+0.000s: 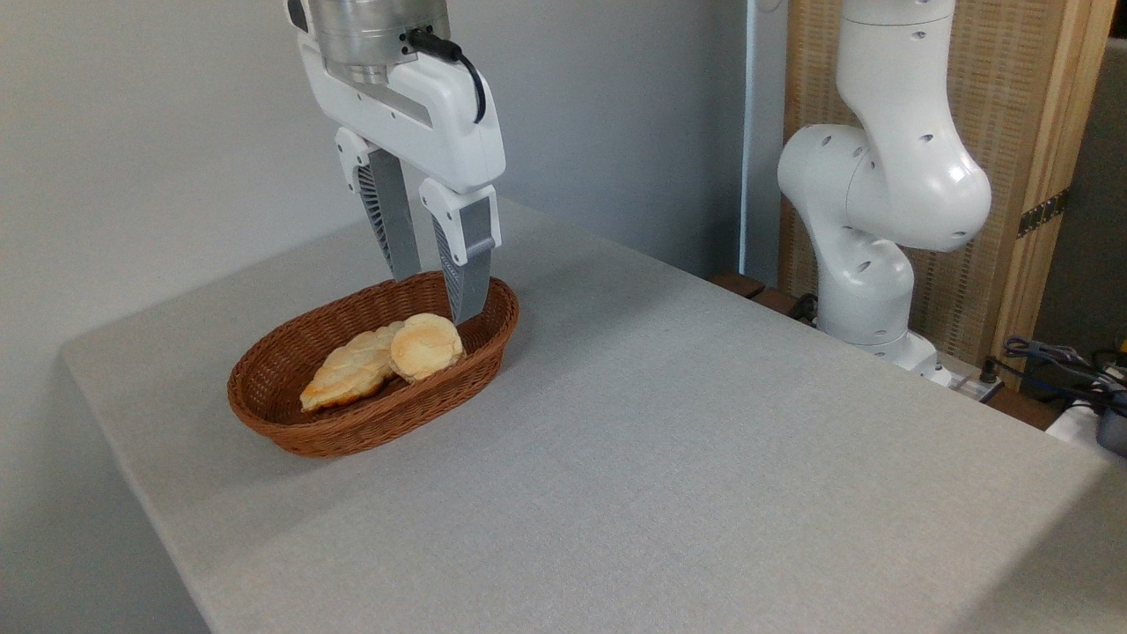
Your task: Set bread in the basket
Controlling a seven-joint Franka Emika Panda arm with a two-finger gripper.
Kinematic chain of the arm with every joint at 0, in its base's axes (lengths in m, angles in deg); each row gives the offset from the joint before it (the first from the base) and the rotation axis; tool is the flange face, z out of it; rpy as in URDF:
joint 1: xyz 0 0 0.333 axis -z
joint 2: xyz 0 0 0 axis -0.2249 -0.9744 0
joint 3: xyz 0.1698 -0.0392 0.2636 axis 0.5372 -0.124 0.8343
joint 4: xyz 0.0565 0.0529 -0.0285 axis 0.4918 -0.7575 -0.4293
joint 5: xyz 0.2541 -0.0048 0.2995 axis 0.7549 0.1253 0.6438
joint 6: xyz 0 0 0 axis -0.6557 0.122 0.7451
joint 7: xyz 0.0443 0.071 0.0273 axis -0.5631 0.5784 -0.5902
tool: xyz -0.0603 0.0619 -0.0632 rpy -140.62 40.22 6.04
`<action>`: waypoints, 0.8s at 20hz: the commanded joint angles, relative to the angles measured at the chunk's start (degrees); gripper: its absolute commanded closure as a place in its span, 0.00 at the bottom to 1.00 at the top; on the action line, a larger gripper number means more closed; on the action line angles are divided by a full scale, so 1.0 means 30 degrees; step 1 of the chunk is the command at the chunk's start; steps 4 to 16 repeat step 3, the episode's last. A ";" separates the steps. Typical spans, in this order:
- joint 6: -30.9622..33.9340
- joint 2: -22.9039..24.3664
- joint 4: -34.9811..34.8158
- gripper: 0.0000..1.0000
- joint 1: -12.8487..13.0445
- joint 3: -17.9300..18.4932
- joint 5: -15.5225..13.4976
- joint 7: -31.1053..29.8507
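Note:
The reddish-brown wicker basket (290, 423) sits on the left part of the grey table. Inside it lies the round golden bread bun (426, 345), leaning against a longer braided loaf (348, 372). My gripper (436, 299) hangs over the basket's right end. Its two grey fingers (465, 264) stand apart with nothing between them, so it is open. The right fingertip is by the bun in the picture; I cannot tell how high above it is or whether it touches.
The arm's white base (867, 255) stands at the table's far right edge. Cables and small devices (1074, 370) lie beyond that edge. A grey wall runs behind the table, and a wooden screen (1021, 132) stands at the back right.

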 commanded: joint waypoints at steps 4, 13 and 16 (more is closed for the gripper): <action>-0.0257 0.0221 -0.0208 0.00 0.0077 0.0195 0.0122 0.0226; -0.0257 0.0221 -0.0208 0.00 0.0077 0.0195 0.0122 0.0226; -0.0257 0.0221 -0.0208 0.00 0.0077 0.0195 0.0122 0.0226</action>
